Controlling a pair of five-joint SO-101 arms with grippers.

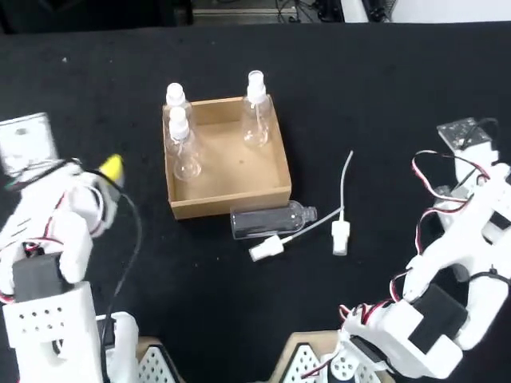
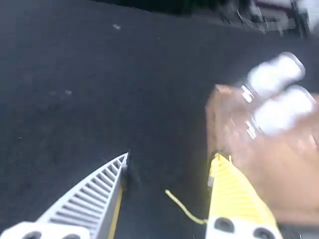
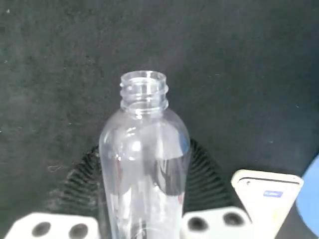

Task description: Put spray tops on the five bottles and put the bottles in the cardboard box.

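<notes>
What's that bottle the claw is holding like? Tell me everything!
The bottle is clear, see-through plastic and looks empty. It has a rounded body, sloping shoulders and a ridged screw neck with an open mouth, and nothing is screwed onto it. The right claw grips it by the body, with dark ribbed fingers on either side and the neck pointing out past the fingertips. Behind it is the black table.

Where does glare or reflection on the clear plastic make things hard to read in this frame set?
High view: light streaks run along the clear plastic bottle lying outside the brown cardboard box, whose floor shows through the spray-topped bottles standing in it. Right wrist view: the uncapped clear bottle in the right gripper carries bright highlights and dark reflections.
</notes>
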